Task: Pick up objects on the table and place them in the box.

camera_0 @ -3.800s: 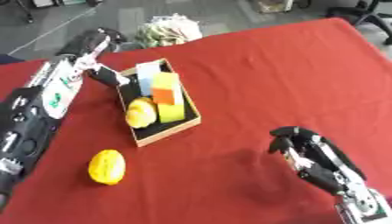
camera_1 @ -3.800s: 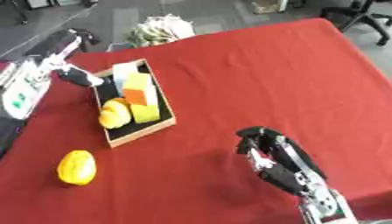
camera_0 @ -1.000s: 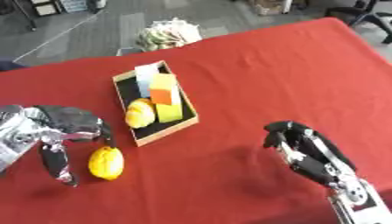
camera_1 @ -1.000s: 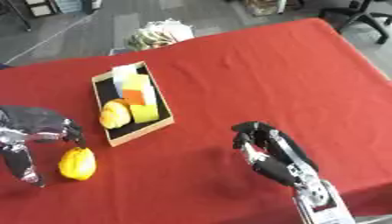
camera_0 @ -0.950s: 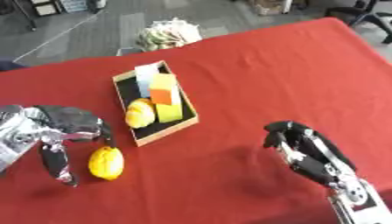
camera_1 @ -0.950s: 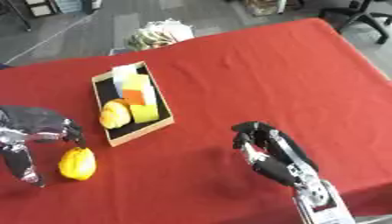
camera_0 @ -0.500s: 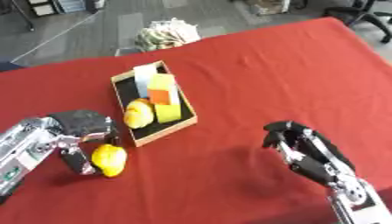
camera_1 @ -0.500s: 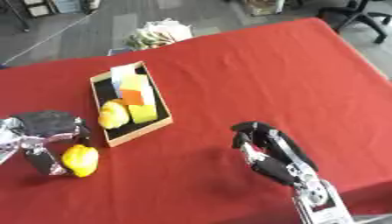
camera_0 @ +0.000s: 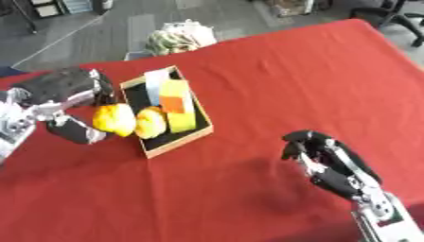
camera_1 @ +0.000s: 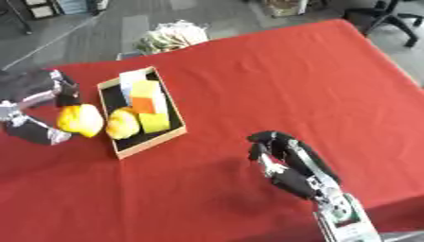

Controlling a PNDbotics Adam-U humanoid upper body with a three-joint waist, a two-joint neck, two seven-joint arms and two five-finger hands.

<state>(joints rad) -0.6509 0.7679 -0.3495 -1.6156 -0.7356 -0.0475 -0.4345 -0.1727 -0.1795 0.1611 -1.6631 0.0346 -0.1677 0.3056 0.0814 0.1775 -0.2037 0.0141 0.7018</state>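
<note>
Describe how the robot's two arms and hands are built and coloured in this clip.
The left hand is black with silver-grey fingers, on a white and silver forearm. The right hand has black fingers with silver-white joint pieces, and its black forearm ends in a white wrist section with a small green marking. No loose cables show.

My left robot hand (camera_0: pixel 62 94) has come back from the box (camera_0: pixel 165 142) end, dropped to the yellow fruit (camera_0: pixel 114 119) lying on the counter (camera_0: pixel 273 85) at about 8 o'clock, and closed round it. Now the fruit is off the cloth, carried up toward 10 o'clock, and sits just beside the box's left wall, next to the yellow piece (camera_0: pixel 152 123) already inside. My head camera has also tilted since.
</note>
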